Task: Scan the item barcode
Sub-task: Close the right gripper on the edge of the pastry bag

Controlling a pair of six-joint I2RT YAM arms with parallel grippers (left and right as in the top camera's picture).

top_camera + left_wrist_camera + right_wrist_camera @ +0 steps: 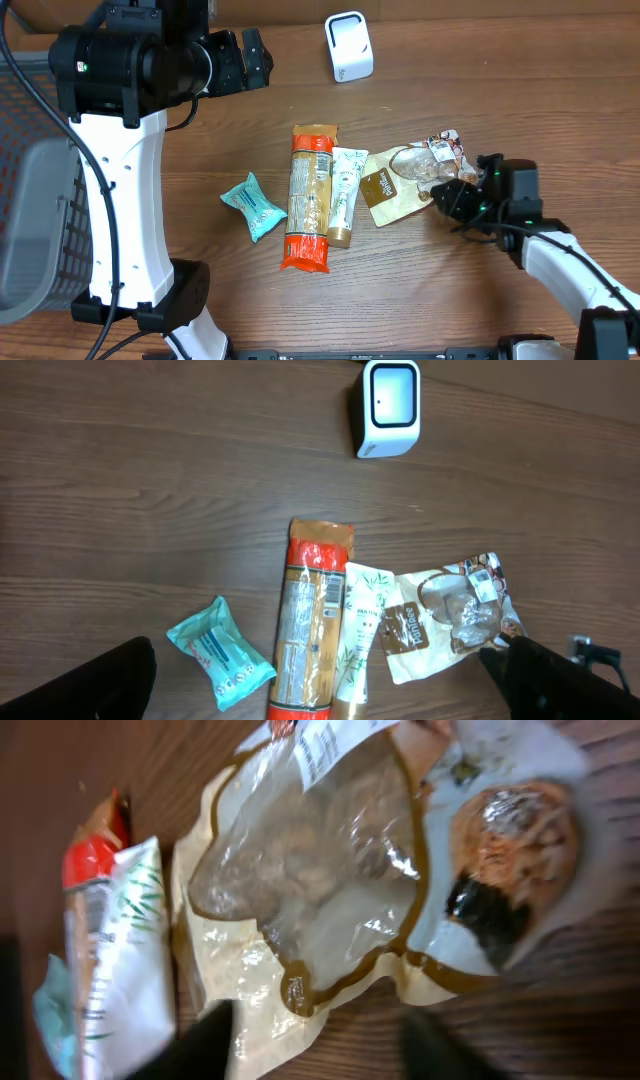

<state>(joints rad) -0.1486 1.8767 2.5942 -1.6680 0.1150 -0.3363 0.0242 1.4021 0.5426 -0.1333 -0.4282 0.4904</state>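
The white barcode scanner (348,47) (390,405) stands at the table's far edge. A beige pouch with a clear window (400,185) (440,625) (320,870) lies flat right of centre. My right gripper (447,196) (315,1050) is open and low at the pouch's near right edge. Its dark fingers (190,1045) straddle a corner of that edge without holding it. High over the table's far left, my left gripper (248,55) (320,700) stands wide open and empty, looking down on the items.
Beside the pouch lie a bamboo-print tube (343,190) (362,635), a long orange-and-red pasta pack (310,200) (312,620) and a teal wipes pack (252,205) (220,652). A grey mesh basket (30,200) stands at the left edge.
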